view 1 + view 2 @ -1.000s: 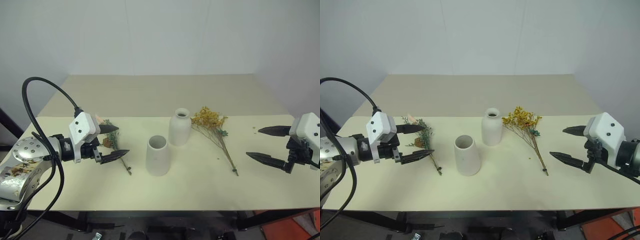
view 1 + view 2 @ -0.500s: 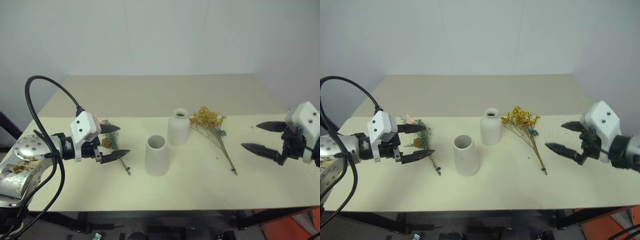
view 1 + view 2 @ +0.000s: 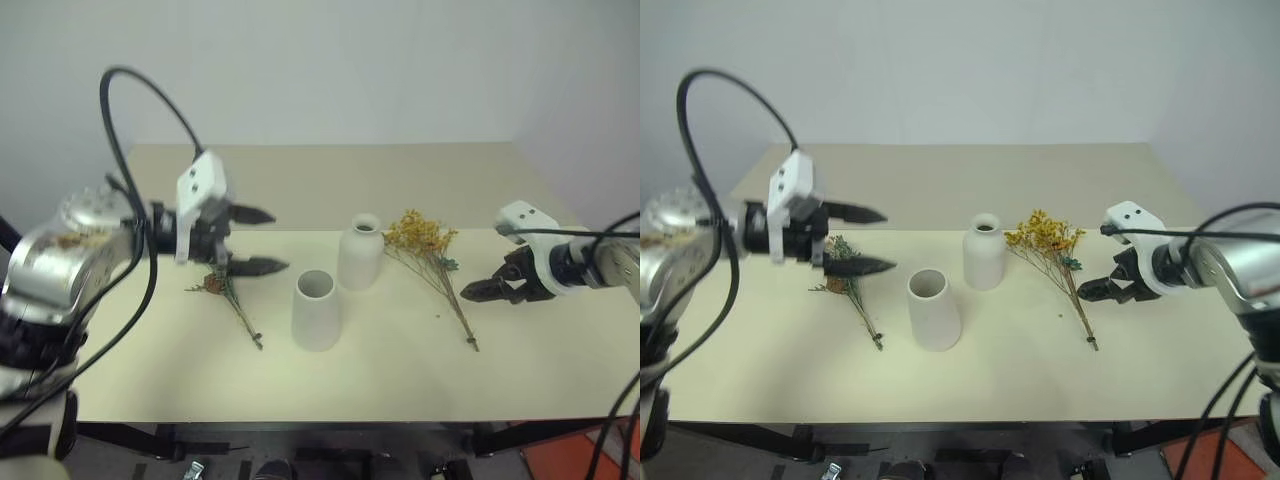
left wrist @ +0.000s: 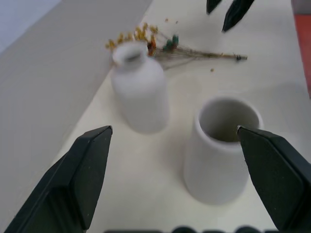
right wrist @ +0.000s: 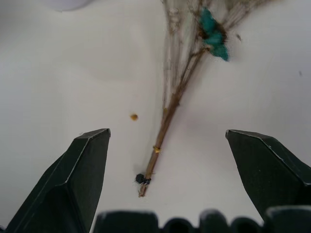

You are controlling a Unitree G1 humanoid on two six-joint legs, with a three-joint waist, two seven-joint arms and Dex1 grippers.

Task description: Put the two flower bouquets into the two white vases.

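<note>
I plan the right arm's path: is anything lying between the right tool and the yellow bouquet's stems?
In the right wrist view, only bare table and one tiny yellow crumb lie before the stems.

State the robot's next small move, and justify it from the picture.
Probably lower the open right gripper onto the thin brown stems of the mustard-yellow dried bouquet and close: the stems lie flat on the table between its spread fingers, not yet touched.

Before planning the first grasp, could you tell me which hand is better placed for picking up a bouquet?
The right hand: open, pointing down over the mustard-yellow bouquet's thin brown stems. The left hand aims at the vases.
</note>
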